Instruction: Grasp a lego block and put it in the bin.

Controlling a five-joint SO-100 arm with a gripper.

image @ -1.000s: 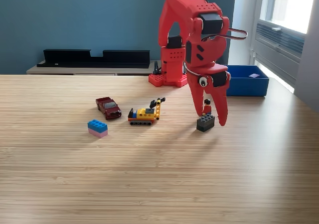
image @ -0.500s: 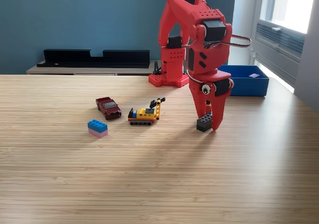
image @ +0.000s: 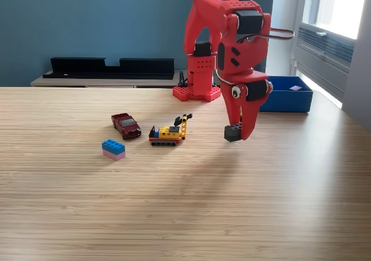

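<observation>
A dark red toy car [image: 126,125] is sitting on a wooden bench [image: 174,203], towards the exterior view's left. Just to its right, a yellow and blue tracked toy digger [image: 168,131] is standing with its arm raised. Nearer the camera, a blue brick stacked on a pink one [image: 113,149] is lying close to the car. Behind the bench, a long black tray [image: 110,67] is resting on a low shelf against a blue wall [image: 93,23]. Daylight is coming through a window [image: 339,6] at the right.
</observation>
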